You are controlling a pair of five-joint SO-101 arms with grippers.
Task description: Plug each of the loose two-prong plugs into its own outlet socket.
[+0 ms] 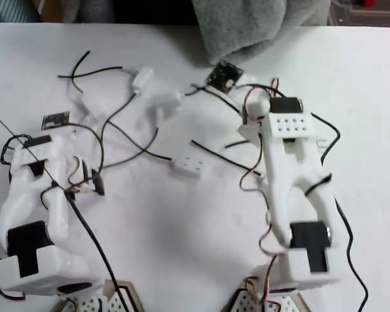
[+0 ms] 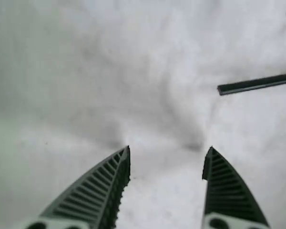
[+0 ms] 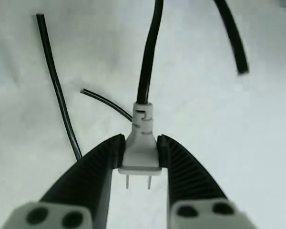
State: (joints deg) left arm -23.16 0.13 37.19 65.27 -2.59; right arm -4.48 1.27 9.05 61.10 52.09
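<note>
My right gripper [image 3: 140, 139] is shut on a white two-prong plug [image 3: 140, 155], with a finger on each side of its body. The plug's two metal prongs point back toward the wrist, and its black cable [image 3: 150, 52] runs away over the white table. My left gripper [image 2: 168, 150] is open just above bare table with nothing between its fingers; from above, its dark fingers [image 1: 91, 179] are at the left. A white outlet socket block [image 1: 188, 164] lies at the table's middle. More white plug or socket pieces [image 1: 157, 96] lie farther back.
Several black cables [image 1: 127, 140] criss-cross the table [image 1: 182, 247] between the two arms. A grey cloth [image 1: 247, 26] hangs over the back edge. One loose cable end [image 2: 257, 83] lies close to the left gripper.
</note>
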